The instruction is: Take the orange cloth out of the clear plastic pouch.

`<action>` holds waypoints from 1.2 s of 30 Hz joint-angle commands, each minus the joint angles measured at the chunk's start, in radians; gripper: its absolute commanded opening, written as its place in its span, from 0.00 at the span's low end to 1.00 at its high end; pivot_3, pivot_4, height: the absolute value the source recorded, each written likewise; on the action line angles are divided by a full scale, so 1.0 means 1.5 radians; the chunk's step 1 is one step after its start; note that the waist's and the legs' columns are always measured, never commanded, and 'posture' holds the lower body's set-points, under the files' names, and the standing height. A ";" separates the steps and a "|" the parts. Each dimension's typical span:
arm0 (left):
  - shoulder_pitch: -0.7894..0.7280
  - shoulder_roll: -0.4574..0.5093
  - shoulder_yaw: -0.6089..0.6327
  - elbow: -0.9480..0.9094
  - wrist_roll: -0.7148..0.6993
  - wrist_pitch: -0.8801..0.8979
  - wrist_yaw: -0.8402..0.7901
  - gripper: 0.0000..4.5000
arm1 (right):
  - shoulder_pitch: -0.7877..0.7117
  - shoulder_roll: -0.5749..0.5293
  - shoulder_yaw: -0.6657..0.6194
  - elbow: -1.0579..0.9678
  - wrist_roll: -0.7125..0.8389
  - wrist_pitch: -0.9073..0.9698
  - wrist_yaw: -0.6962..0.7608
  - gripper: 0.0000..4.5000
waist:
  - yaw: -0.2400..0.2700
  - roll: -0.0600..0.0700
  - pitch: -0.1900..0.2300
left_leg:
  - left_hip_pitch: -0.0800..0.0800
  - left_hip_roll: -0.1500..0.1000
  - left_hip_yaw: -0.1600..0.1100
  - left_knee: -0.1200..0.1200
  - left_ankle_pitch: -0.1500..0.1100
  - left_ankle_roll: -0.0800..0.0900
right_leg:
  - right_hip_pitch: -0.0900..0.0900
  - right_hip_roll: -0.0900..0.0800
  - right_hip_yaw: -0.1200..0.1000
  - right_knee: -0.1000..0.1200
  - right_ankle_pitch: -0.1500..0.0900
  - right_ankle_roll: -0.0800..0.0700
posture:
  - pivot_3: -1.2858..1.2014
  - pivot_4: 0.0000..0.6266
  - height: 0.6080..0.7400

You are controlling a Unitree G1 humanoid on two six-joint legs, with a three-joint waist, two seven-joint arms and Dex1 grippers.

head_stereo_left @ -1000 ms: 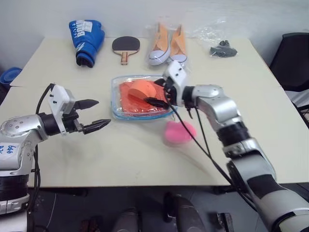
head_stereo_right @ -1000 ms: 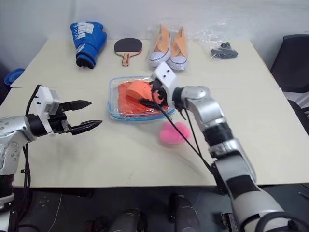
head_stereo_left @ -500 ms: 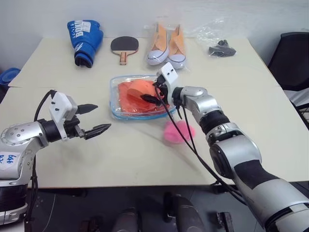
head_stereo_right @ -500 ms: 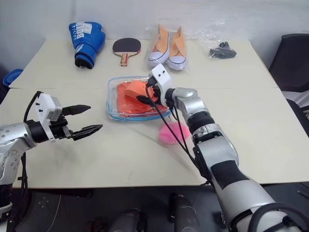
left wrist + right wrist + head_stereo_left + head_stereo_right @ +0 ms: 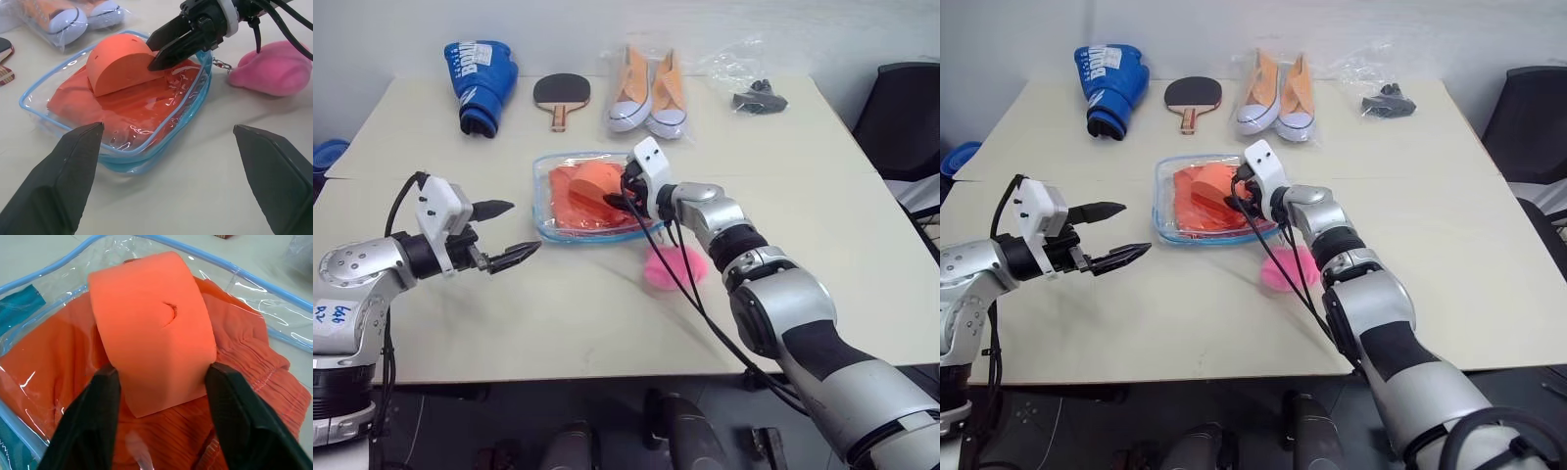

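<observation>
The stiff, curved orange foam piece (image 5: 149,328) covers the middle of the crinkled orange cloth (image 5: 254,377) in the clear, blue-edged plastic pouch (image 5: 117,159). The small black items inside the crinkly clear bag (image 5: 759,100) at the table's far right corner are too small to identify. The blue basin (image 5: 325,157) off the table's left edge is cut off.

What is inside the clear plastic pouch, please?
The clear plastic pouch holds the crinkled orange cloth, with a smooth orange curved piece lying on it between the right gripper fingers. Whatever lies under the cloth is covered.
</observation>
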 commanded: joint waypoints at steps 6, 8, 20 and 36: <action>-0.035 -0.027 -0.015 -0.018 -0.022 0.005 -0.004 1.00 | -0.001 -0.044 -0.019 -0.095 -0.002 -0.010 0.047 0.45 | 0.002 0.000 0.000 | 0.000 0.000 0.000 0.000 0.000 0.000 | 0.000 0.000 0.000 0.000 0.000 0.000 | 0.52 0.24 1.00; -0.045 -0.038 -0.028 -0.033 -0.034 0.019 -0.007 1.00 | 0.025 -0.073 -0.029 -0.182 0.012 0.028 0.067 0.45 | 0.007 0.000 0.000 | -0.001 0.000 -0.001 0.000 0.000 0.000 | 0.000 0.000 0.000 0.000 0.000 0.000 | 0.52 0.24 1.00; -0.154 -0.148 -0.223 -0.079 -0.042 0.035 -0.099 1.00 | 0.642 -0.325 -0.352 -1.052 0.110 0.526 -0.056 0.45 | 0.050 0.003 0.001 | -0.006 -0.001 -0.006 0.003 0.000 0.000 | 0.000 0.001 -0.001 -0.004 0.001 0.002 | 0.52 0.24 1.00; -0.230 -0.188 -0.277 0.053 0.021 -0.056 -0.190 1.00 | 0.874 -0.301 -0.503 -1.100 0.178 0.527 -0.126 0.86 | 0.037 0.003 0.001 | 0.002 -0.001 0.002 -0.001 0.001 0.000 | 0.004 0.004 0.009 -0.002 0.001 0.002 | 0.52 0.24 1.00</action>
